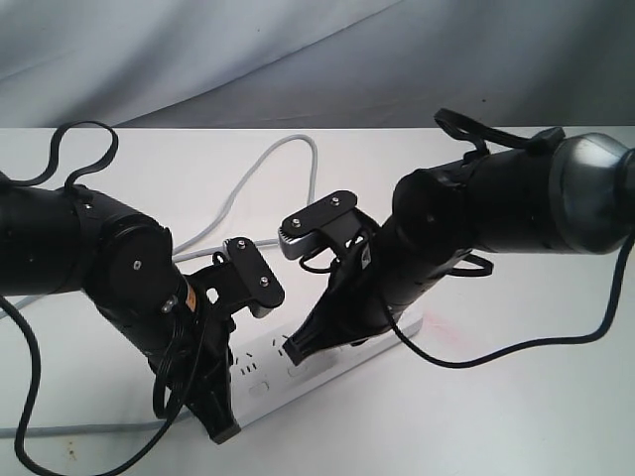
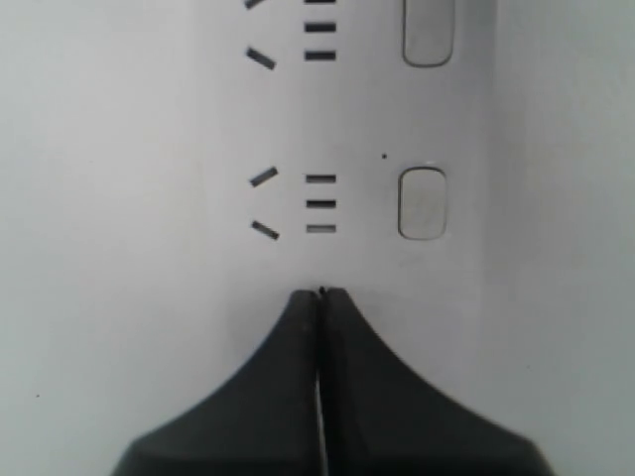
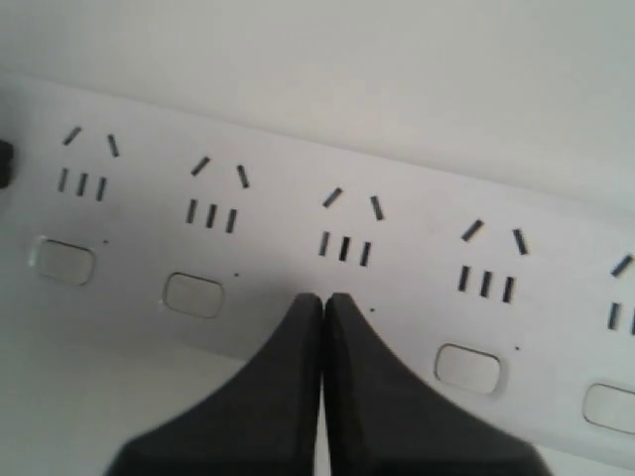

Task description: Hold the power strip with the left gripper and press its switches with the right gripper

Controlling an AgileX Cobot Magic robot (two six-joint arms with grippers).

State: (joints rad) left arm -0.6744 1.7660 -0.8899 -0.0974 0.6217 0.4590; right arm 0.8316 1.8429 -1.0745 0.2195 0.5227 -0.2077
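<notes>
Only wrist view — four switches [image 3: 193,295] flank closed right end effector [image 3: 323,297].

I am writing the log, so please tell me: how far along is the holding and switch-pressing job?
Done, it seems: the left end effector, shut, points down onto one end of the strip, pinning rather than gripping it. In hand: the right end effector, shut, sits over the middle switch, hiding it. Left: unclear; the four visible switches show no sign of which were pressed.
</notes>
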